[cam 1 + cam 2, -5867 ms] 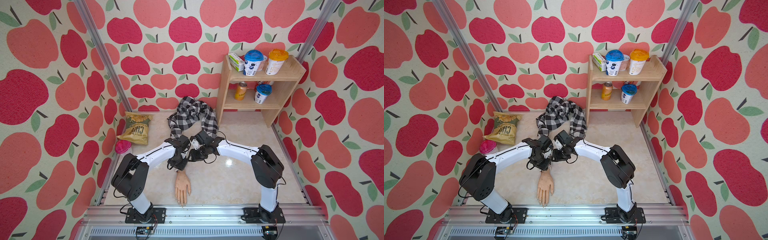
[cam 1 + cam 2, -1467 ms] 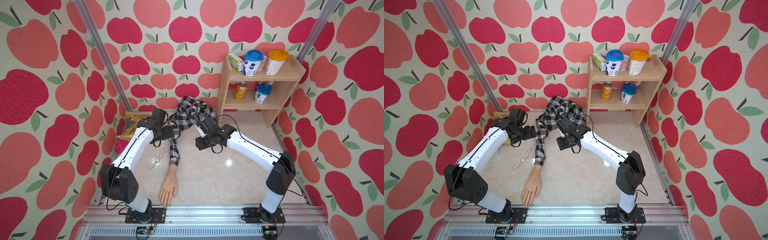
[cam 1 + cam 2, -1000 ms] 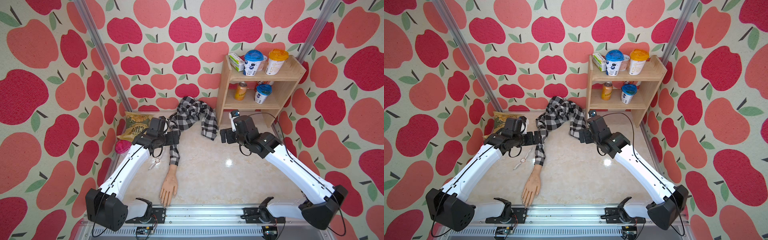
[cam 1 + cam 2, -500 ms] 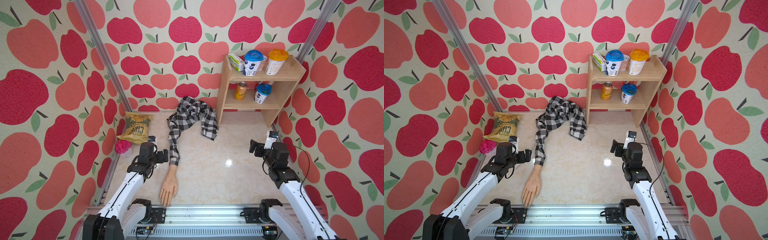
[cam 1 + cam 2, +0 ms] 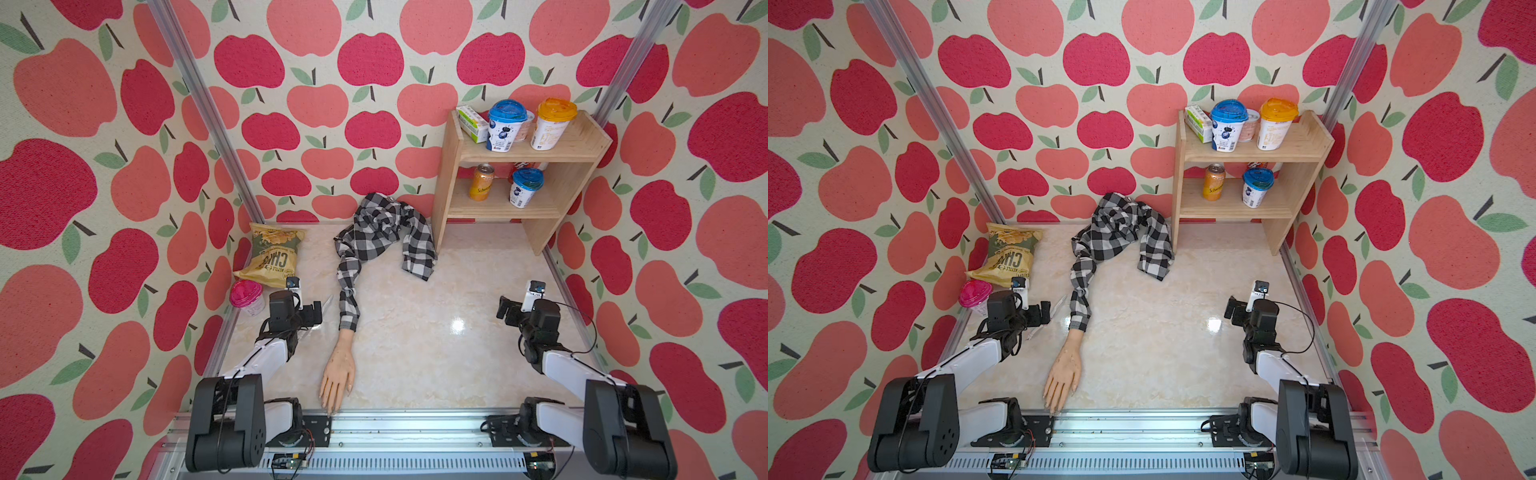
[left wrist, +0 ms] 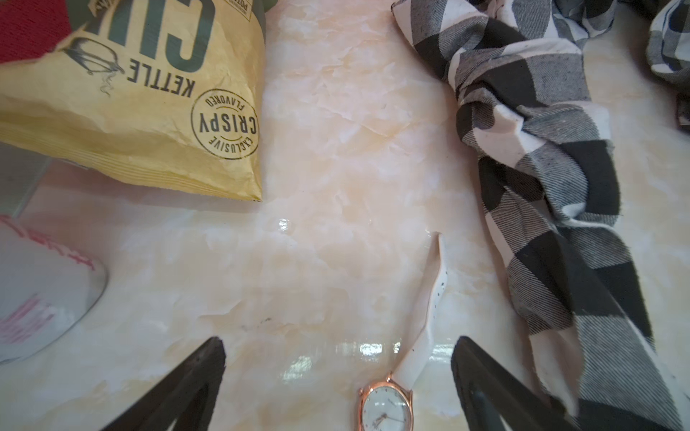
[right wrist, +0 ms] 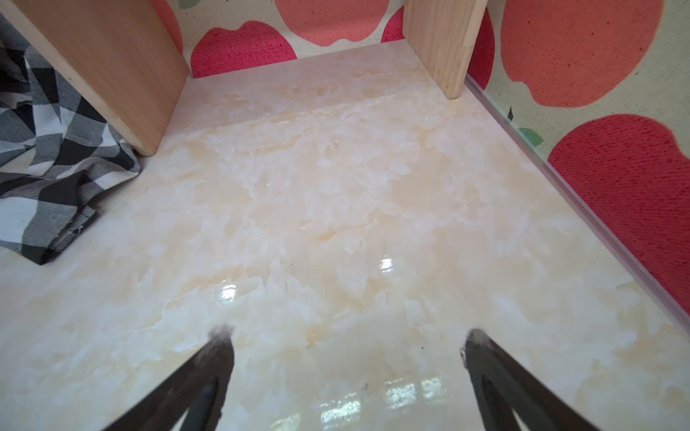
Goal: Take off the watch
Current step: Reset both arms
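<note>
watch (image 5: 1060, 300) half hidden under left end effector (image 5: 1045, 312)

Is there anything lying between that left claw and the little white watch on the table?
Nothing visible. In the left wrist view the watch lies flat on the table, between the open fingers of the left claw. The checked sleeve lies beside it, not over it.
</note>
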Tool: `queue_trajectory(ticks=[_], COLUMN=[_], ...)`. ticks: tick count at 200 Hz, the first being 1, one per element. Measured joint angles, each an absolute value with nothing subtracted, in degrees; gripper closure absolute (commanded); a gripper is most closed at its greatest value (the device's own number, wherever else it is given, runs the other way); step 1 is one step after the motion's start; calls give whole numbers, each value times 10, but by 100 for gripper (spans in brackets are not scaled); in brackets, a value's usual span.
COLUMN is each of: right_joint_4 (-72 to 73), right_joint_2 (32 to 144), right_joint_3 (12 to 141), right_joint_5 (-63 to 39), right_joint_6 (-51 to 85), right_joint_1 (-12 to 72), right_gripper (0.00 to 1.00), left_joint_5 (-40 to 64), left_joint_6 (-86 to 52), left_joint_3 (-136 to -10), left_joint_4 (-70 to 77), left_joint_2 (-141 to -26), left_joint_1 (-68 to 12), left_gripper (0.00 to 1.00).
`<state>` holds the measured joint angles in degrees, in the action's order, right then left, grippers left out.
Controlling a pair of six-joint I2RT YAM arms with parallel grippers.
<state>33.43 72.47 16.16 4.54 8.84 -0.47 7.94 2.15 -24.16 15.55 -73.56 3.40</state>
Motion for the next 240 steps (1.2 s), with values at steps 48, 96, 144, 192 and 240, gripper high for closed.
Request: queue_trajectory(ticks=[48, 96, 144, 192, 240], right_joint_4=[428, 522, 531, 531, 531], right_joint_2=[840, 881, 882, 882, 882], right_joint_3=[213, 196, 196, 196, 196], right_joint_5=[-2, -30, -38, -35, -35], right_joint_6=[77, 62, 51, 40, 40], right_joint_1=[-8, -4, 3, 13, 13], right_gripper=[0, 0, 0, 0, 0], left_joint_5=[130, 117, 124, 124, 124], left_joint_6=[38, 57, 56, 56, 56], left_joint_3=[-282, -248, -243, -242, -243], left_joint_4=[258, 404, 442, 451, 451], left_joint_2=[-833, -891, -900, -900, -900], left_joint_1=[14, -8, 9, 3, 3], left_gripper=[3, 3, 3, 3, 3])
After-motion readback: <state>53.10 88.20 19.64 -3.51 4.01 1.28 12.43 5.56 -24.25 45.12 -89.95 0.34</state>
